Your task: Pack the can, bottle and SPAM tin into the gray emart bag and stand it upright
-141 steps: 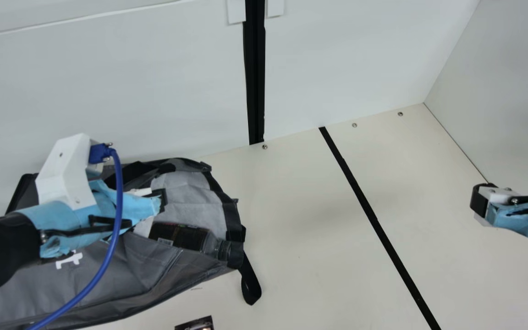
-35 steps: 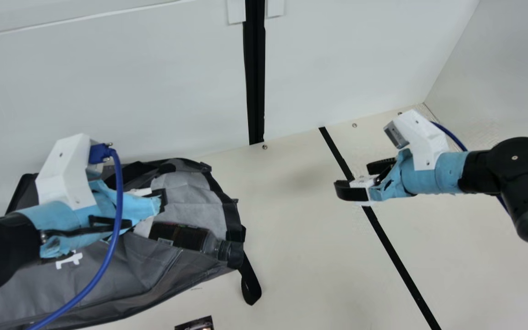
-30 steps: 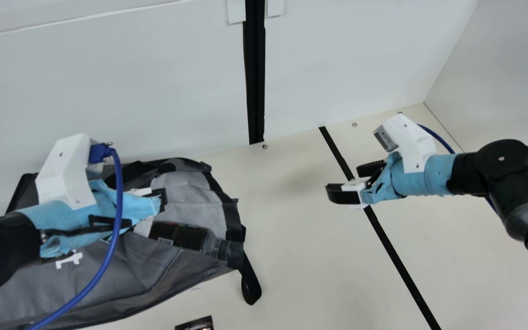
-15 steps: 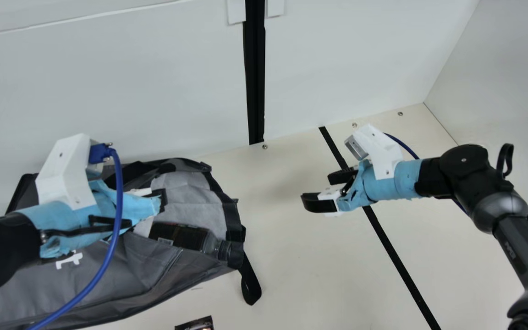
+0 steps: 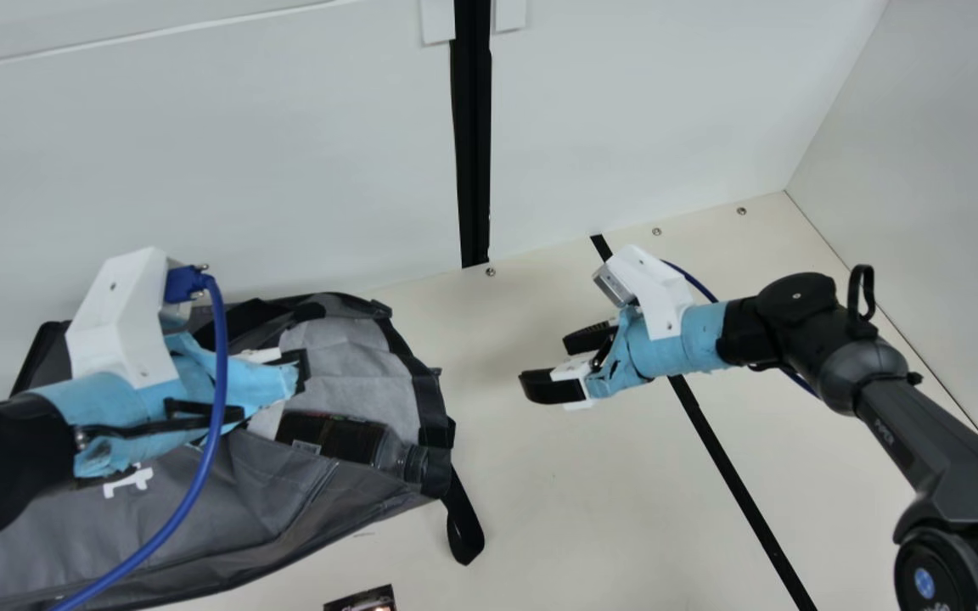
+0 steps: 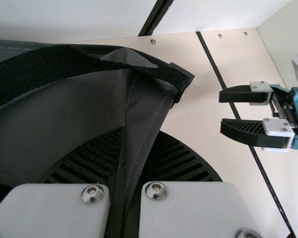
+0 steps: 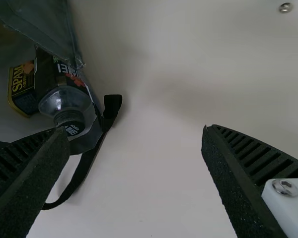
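Gray emart bag [image 5: 243, 509] is lying on its side on the cream surface [image 5: 591, 526], its mouth opening toward the right arm's side. Bottle [image 5: 349, 439] is lying inside the bag, cap end pointing out toward the mouth. SPAM tin [image 7: 23, 89] is resting inside the bag too, just beside the bottle. A black strap loop [image 5: 464, 536] is trailing from the bag's mouth onto the surface.

Left gripper [image 5: 299, 372] is reaching over the bag. In its wrist view the jaws are closing on a fold of dark bag fabric, cloth running between the two ribbed fingers [image 6: 179, 158]. A wide black strap [image 6: 44, 72] is arching over the bag beside that grip.

Right gripper [image 5: 544, 361] is hovering over the surface in front of the bag's mouth, apart from it. Jaws are standing wide, holding nothing; in its wrist view, bare surface is showing between them.

Dark printed thing [image 5: 362, 600] is lying near the bag, at the main view's bottom edge, mostly cut off; cannot tell what it is. Black line [image 5: 735, 475] is crossing the surface beyond the right gripper from the bag.
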Controlling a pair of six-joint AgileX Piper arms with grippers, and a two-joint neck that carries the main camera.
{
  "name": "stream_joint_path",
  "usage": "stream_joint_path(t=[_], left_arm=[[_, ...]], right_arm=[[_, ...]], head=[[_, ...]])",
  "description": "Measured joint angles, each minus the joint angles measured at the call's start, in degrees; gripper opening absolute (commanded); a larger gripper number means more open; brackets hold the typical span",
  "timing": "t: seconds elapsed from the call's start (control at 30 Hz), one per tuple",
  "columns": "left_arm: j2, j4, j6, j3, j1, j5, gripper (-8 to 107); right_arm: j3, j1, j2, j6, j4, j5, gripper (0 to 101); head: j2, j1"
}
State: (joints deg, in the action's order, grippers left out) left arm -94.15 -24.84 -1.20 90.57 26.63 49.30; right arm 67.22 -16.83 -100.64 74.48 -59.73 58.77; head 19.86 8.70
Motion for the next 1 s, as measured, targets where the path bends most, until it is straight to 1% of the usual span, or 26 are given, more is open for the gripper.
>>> stream_joint_path(t=[0.6,1.0], left_arm=[[0.0,0.0,0.0,0.0,0.0,0.0,-8],[0.0,0.0,0.0,0.0,0.0,0.0,-8]], right_arm=[[4.02,8.44,-8.2,1.76,-3.61,-1.76,95],[7.17,13.05,-13.14,1.95,-4.8,-2.31,95]], head=[[0.0,0.0],[0.09,0.0]])
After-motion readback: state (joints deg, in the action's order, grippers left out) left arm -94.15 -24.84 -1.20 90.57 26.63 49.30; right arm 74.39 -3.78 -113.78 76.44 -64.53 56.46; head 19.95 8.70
